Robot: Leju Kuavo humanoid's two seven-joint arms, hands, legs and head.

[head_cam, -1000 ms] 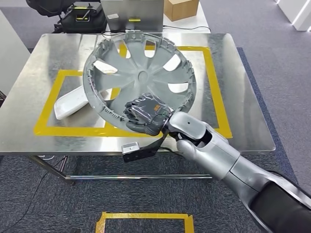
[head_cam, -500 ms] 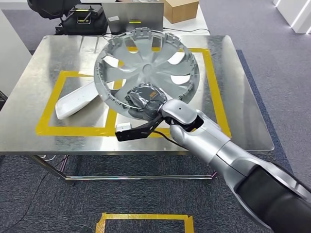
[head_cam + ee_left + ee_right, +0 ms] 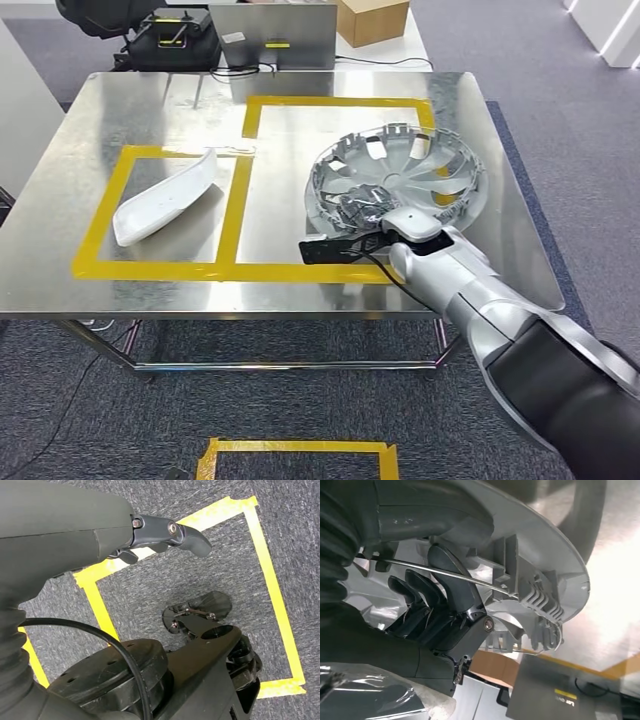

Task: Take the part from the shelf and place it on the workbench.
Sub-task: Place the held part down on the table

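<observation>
Grey office carpet surrounds a steel workbench (image 3: 68, 250) marked with two yellow-tape rectangles (image 3: 234, 235). You're looking down from the robot's head.

Task part: a grey plastic wheel cover (image 3: 400, 175), ribbed inner side up, sits low over the bench's right half, near the right edge, overlapping the right-hand taped rectangle's right border. Can't tell if it's fully resting on the steel or a touch above it.

Right hand (image 3: 358, 212), dark-fingered on a silver arm, grips the cover's near rim. Right wrist view confirms: fingers (image 3: 429, 605) curl inside the rim, thumb against it, wire retaining ring (image 3: 452, 574) crossing them.

Left hand (image 3: 166, 532) hangs by the robot's side over carpet w/ taped floor markings; a grey finger sticks out, nothing visibly held, but open vs closed can't be told.

Also on the bench: a white curved panel (image 3: 162, 195) in the left taped rectangle, well apart from the cover. Laptop and cardboard box (image 3: 373, 18) beyond the far edge.

Step, as judged: placement, nearly done. Next move prob. calls for settling the cover flat, then loosening the fingers and drawing out w/o snagging that wire ring.
</observation>
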